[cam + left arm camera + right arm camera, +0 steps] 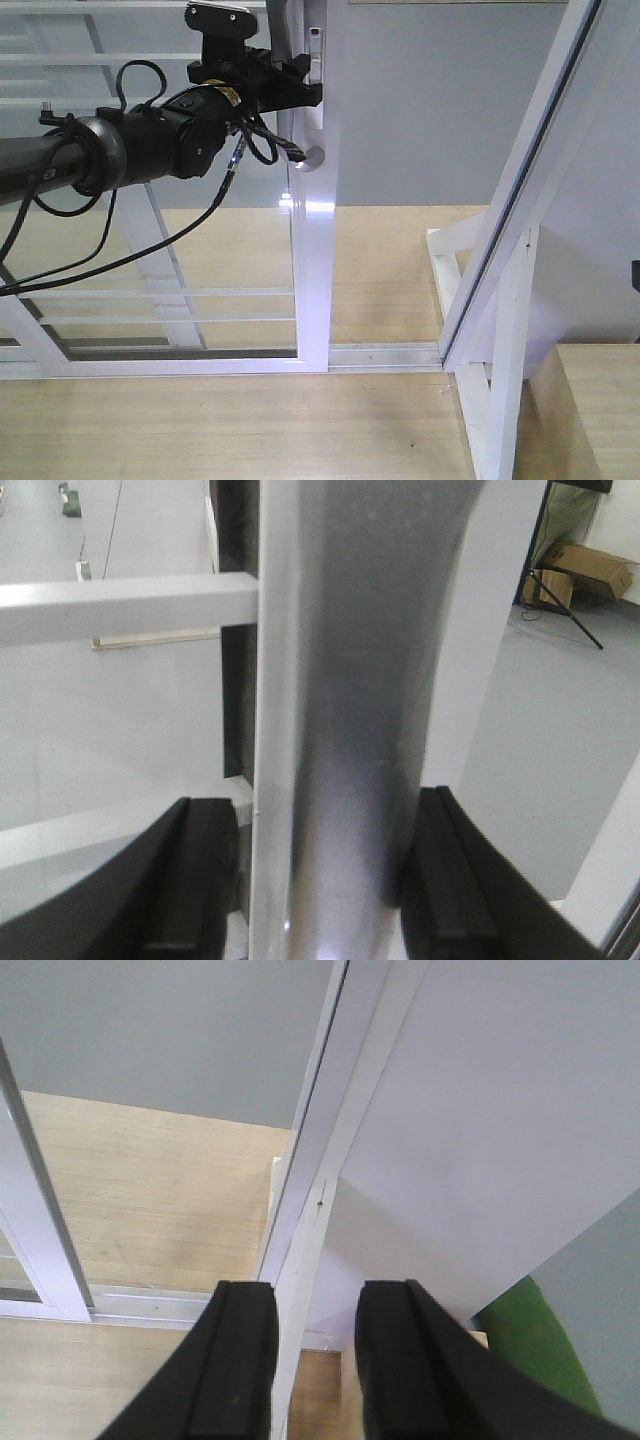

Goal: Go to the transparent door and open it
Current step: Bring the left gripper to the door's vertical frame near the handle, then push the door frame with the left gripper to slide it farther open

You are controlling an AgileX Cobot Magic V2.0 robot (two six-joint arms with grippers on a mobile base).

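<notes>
Test hall: freestanding transparent door [315,260] on wooden platform [200,430], grey floor [420,110], cardboard boxes [590,565], tripod [565,615].

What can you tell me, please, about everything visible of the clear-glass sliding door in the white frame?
The tall clear-glass sliding door in a white frame stands upright in a white floor track, thin white horizontal bars crossing its glass. A curved grey-white pull handle sits on its right stile, and the black left claw is closed around it. A gap separates that stile from the slanted white post to the right, so the door looks partly open.
</notes>
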